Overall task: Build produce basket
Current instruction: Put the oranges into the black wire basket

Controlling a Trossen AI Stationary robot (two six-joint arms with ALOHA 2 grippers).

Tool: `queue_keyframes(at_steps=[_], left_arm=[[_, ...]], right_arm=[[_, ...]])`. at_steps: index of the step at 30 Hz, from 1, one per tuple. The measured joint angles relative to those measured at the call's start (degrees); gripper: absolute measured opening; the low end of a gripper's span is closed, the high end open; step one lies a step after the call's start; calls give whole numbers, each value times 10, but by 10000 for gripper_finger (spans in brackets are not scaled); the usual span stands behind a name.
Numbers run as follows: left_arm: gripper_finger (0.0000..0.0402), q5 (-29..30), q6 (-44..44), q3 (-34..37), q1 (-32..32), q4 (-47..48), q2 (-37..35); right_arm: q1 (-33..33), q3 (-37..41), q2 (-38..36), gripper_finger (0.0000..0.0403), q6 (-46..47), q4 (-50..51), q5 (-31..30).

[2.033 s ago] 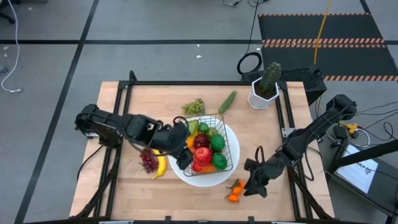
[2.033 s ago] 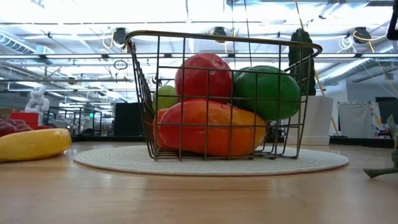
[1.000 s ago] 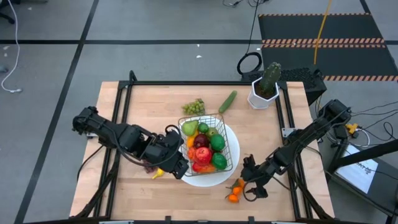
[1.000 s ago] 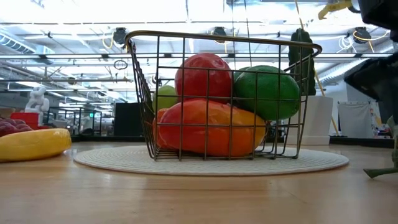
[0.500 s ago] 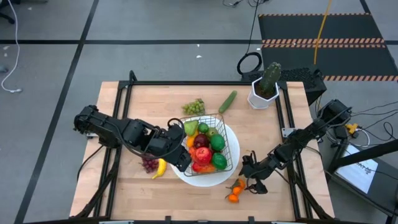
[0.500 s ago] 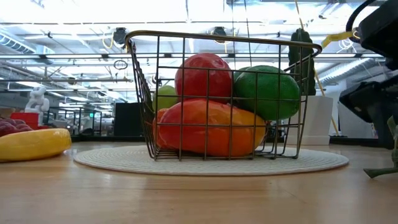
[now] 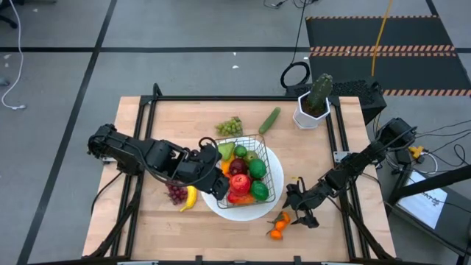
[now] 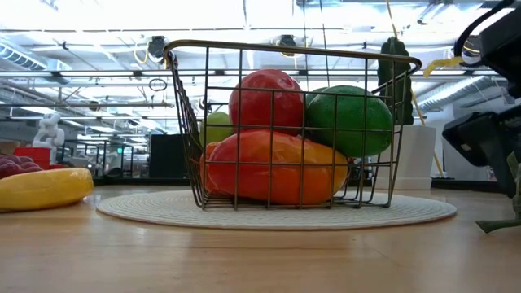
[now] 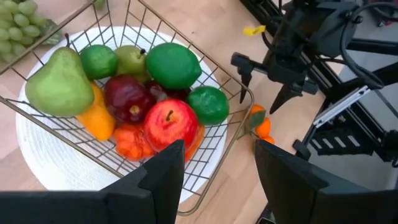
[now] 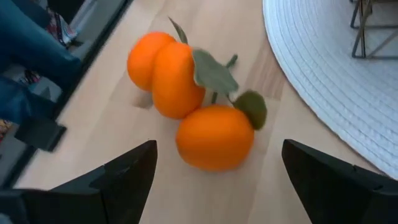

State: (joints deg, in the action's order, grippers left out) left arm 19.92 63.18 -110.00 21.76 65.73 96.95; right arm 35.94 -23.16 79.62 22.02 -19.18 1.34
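Observation:
The wire basket (image 7: 247, 168) stands on a round white plate (image 7: 239, 212) and holds apples, limes, a pear and orange peppers (image 9: 146, 99). Tangerines (image 10: 199, 106) with green leaves lie on the table by the plate's near right rim (image 7: 277, 225). My right gripper (image 10: 214, 186) is open, low over the table, one finger on either side of the tangerines and short of them (image 7: 298, 208). My left gripper (image 9: 217, 180) hangs open and empty above the basket's near left corner (image 7: 214, 182).
A banana (image 7: 190, 199) and purple grapes (image 7: 175, 193) lie left of the plate. Green grapes (image 7: 229, 126) and a cucumber (image 7: 269, 119) lie behind the basket. A white pot with a cactus (image 7: 313, 103) stands at the far right corner.
My right gripper has sunk toward the table and tipped, and now stands close by the tangerines. My left gripper has stayed about where it was, over the basket's corner. The produce has not moved.

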Motion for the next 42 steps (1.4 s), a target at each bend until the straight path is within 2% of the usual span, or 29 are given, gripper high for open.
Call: queue_keyframes(at_steps=[5, 15, 25, 32, 42], left_arm=[[195, 1, 11, 0, 0, 0, 0], [196, 23, 26, 0, 0, 0, 0], [196, 27, 30, 0, -6, -4, 0], [196, 27, 25, 0, -5, -12, 0], [196, 27, 7, 0, -12, -24, 0]], right_arm=[[0, 13, 0, 338, -13, -7, 0], [-8, 35, 4, 338, -26, -82, 0], [-6, 9, 105, 335, -18, -161, -13], [-6, 3, 127, 285, -5, -168, -18], [-6, 4, 102, 202, 17, -164, -11]])
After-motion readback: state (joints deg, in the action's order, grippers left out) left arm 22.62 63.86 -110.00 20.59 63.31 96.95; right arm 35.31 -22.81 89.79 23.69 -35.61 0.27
